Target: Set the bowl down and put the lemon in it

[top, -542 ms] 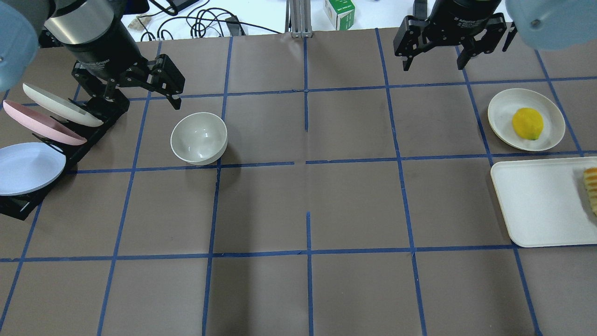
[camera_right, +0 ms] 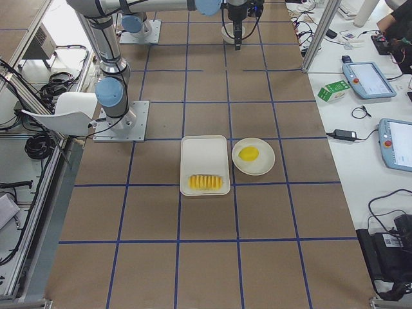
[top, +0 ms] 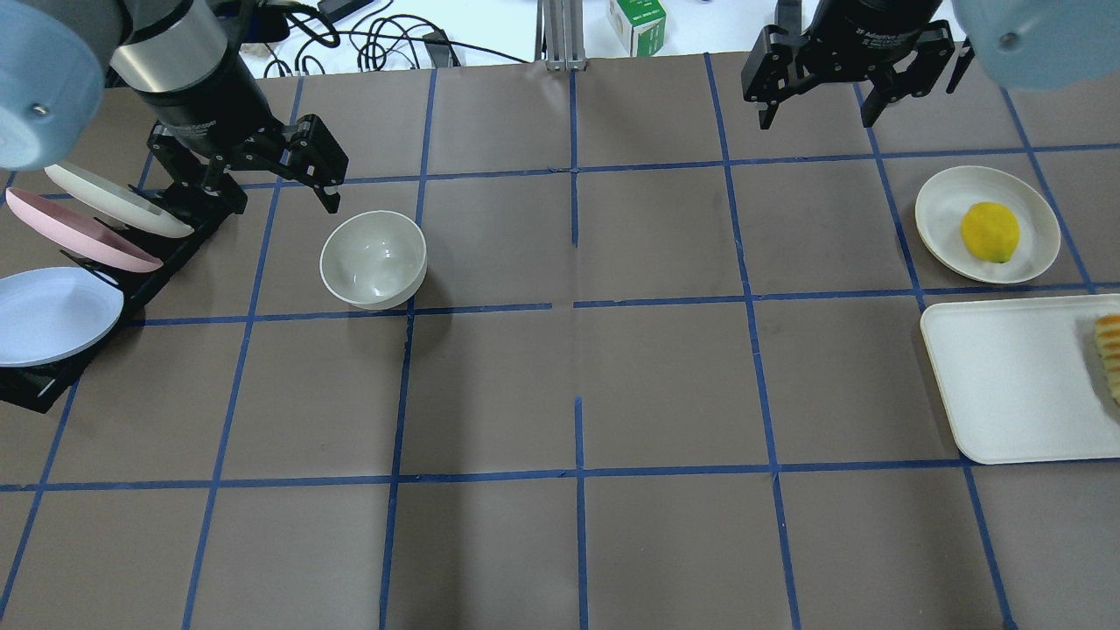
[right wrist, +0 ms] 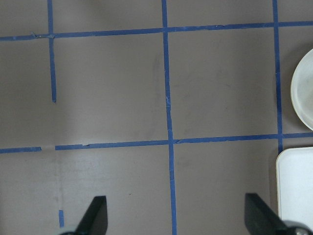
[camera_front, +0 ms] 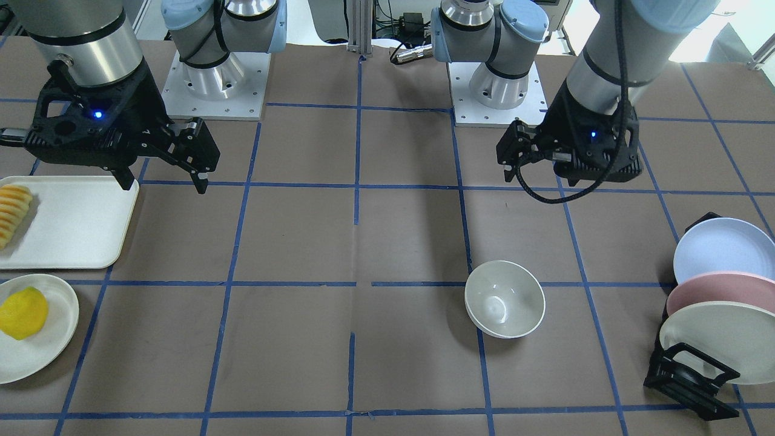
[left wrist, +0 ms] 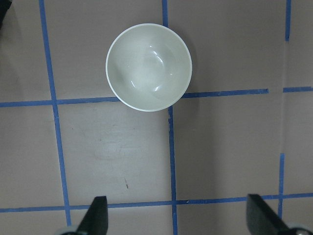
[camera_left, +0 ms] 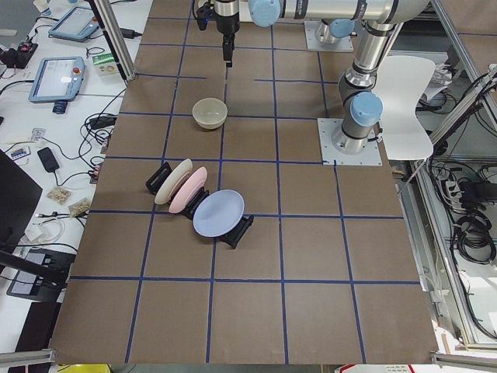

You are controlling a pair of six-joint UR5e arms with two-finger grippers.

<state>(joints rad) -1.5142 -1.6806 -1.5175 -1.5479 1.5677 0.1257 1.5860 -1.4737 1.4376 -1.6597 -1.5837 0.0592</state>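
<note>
Table (top: 665, 385) | bowl (top: 373, 259) near spread left tool (left wrist: 178, 223), untouched | lemon (top: 990, 231) well apart from spread right tool (camera_front: 164, 181)

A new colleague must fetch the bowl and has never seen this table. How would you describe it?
Find the black rack on the robot's left side, holding blue, pink and cream plates. Beside it, alone on the brown paper, stands the bowl. Unlike those flat, tilted plates it is small, deep, glossy off-white, upright and empty.
</note>
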